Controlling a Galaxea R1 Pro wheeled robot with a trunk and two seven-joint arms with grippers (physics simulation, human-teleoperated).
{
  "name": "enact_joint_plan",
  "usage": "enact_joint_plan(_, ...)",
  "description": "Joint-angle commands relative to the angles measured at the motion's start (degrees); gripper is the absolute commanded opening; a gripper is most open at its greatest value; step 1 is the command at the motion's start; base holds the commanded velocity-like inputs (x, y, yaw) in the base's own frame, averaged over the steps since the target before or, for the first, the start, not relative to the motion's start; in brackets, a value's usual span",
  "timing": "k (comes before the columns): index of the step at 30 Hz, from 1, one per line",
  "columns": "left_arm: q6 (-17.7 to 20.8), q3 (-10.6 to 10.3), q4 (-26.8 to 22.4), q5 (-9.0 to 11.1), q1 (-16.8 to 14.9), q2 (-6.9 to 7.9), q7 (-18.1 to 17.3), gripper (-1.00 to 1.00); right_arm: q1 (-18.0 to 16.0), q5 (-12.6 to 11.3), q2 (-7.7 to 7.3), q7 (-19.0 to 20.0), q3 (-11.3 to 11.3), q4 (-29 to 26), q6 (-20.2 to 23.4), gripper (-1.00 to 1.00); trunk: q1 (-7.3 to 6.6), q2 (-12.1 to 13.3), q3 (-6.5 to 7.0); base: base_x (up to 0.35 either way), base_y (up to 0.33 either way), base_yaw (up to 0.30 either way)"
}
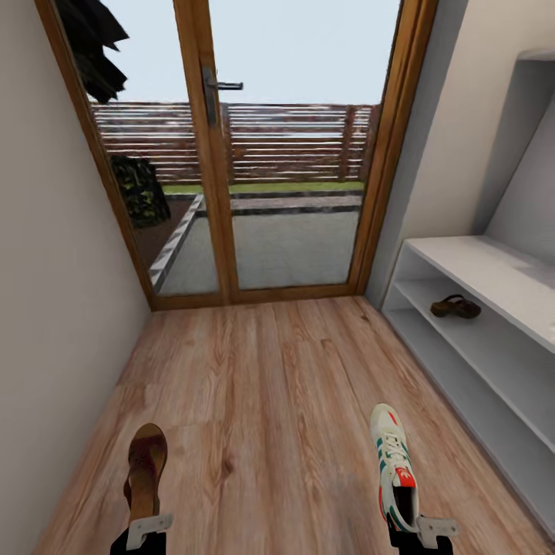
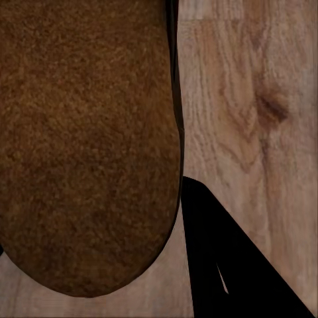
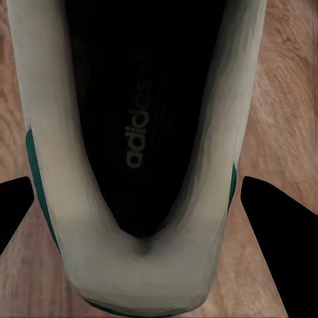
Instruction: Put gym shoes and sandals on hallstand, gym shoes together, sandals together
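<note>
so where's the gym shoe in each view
Head view: gym shoe at lower right, its heel at the right hand.
Right wrist view: its heel and dark lining up close.
Left wrist view: not in it; a sandal instead.
Shared landmark: wood-plank floor.

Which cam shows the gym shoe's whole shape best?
Head view: the gym shoe appears full length, with laces, green stripes and red patches, at the right gripper. Right wrist view gives just its heel and dark lining. Left wrist view shows a sandal.
</note>
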Motion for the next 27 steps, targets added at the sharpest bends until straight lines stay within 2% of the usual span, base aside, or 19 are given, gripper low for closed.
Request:
enact_joint_plan(1,-0.16,0.3,0.03,-0.73,-0.02,-0.03,0.04,-1.0,-0.04,-0.17,0.01,0.1,-0.05,0.05,-0.2,-1.0,0.02,-0.01,-0.04,0.284,0.207,-0.293)
enact_joint_plan(27,-0.16,0.3,0.03,-0.72,-0.02,-0.03,0.04,-1.0,-0.04,-0.17,0.01,0.1,-0.05,0.05,-0.2,-1.0,0.02,-0.01,-0.04,0.283,0.213,-0.294)
